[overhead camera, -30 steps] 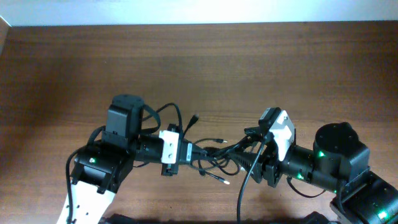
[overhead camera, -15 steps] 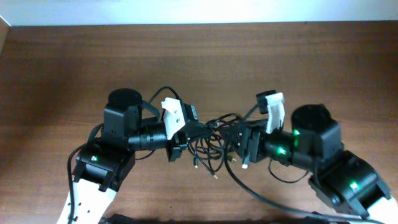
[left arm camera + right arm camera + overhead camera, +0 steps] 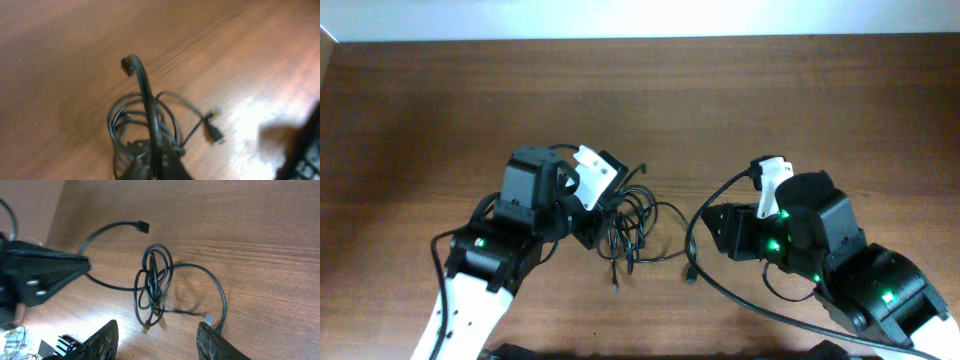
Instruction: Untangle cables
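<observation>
Pinching tight, the left gripper (image 3: pixel 156 167) has its jaws nearly closed on one strand of the cables (image 3: pixel 146 95). That strand arches up from its tips, and the rest of the coil lies on the worktop (image 3: pixel 770 110) just in front. Over on the other side, the right gripper (image 3: pixel 157 332) stands spread and empty, with the coil lying ahead, apart from its fingers.

Cables (image 3: pixel 632 222) bundled on the tabletop (image 3: pixel 740 100) between both hands, left hand (image 3: pixel 604 222) at the bundle's left edge, right hand (image 3: pixel 716 232) apart on its right
</observation>
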